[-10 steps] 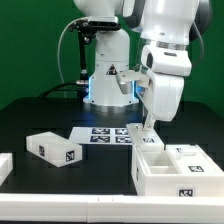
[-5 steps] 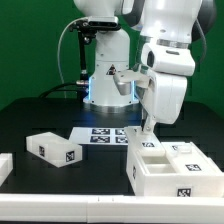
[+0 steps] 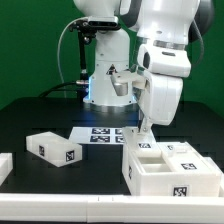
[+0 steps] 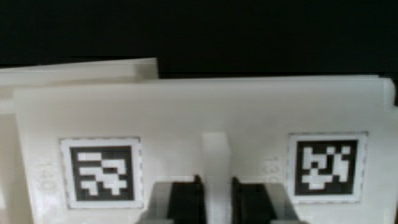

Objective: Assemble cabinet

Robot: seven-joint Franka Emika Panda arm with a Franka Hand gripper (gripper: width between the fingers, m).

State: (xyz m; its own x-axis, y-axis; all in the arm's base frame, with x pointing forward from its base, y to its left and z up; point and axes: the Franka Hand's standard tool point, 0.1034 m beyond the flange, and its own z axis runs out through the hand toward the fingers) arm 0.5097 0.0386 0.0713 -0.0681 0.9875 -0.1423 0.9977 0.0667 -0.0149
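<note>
You have the gripper down at the far side of the cabinet, the white box with sliding lids that sits on the black table at the exterior view's right, close to the table's front edge. The fingertips grip the handle of the partly open left lid near the box's far corner on the exterior view's left, and the glossy white arm stands upright above them. On top of the box you can see the white lids, and a front tag shows on the face toward the camera. The jaws are drawn together about as far as they go. In the wrist view the two dark fingers sit side by side against a white panel of the cabinet, with only a narrow pale strip between them (the lid's handle being pinched). One tag lies on that panel to one side of the fingers and a second tag to the other. A loose block, white and tagged, lies well apart from the cabinet at the exterior view's left. The marker board lies flat between the two, farther back, and a white piece is cut off at the left border
</note>
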